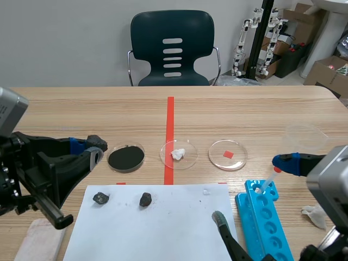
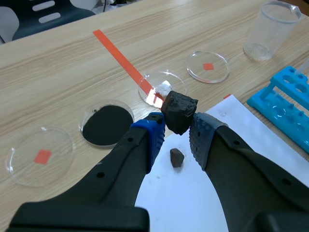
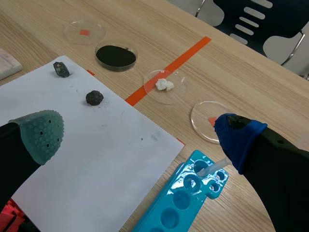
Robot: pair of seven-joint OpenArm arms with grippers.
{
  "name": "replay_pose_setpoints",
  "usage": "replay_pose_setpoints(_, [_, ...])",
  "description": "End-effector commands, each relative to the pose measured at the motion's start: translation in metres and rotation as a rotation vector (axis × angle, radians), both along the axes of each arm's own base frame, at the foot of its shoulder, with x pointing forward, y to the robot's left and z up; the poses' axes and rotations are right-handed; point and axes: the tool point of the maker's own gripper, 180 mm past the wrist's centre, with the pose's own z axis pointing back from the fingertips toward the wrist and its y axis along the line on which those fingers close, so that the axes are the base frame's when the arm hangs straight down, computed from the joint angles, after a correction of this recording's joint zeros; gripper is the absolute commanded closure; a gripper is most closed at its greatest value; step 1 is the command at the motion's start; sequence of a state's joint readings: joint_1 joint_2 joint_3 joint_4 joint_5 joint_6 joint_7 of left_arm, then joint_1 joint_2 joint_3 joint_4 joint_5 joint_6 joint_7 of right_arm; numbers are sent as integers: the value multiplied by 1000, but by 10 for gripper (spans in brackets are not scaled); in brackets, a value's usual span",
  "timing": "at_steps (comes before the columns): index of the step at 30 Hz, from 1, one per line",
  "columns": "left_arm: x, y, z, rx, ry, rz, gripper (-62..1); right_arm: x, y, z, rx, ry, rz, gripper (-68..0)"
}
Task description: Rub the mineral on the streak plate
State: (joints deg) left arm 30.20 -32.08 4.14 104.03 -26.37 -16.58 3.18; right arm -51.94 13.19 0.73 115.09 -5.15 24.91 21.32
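My left arm comes in low from its side. The left jaws are clamped on a dark rock (image 2: 179,112), pinched between the pad tips and held clear of the counter (image 1: 244,114). Directly beneath the jaws lies a white sheet (image 2: 166,186) with a small stone (image 2: 176,157) on it. The scene view shows a second stone (image 1: 100,198) on the same sheet, which the left wrist camera does not show. Just ahead of the jaws sit a dish of black powder (image 2: 107,125) and a dish with a white lump (image 2: 161,89).

The right jaws are spread wide and hold nothing. One finger hangs over the sheet's near edge, the other over a blue rack (image 3: 166,217). A dropper (image 3: 216,166) stands in the rack just beside the blue-padded finger. Most of the right arm is cut off in the scene view. From there the held rock is plainly visible at the fingertips.
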Motion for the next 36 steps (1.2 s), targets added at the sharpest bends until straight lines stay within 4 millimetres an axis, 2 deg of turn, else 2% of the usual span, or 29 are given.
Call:
replay_pose_setpoints(1, [-1,-2,6,-22,-18,-1,-116,4,-2,7,6,-28,4,-679])
replay_pose_setpoints(36, [-4,-2,7,-24,-32,-3,-116,4,-2,7,6,-28,4,-679])
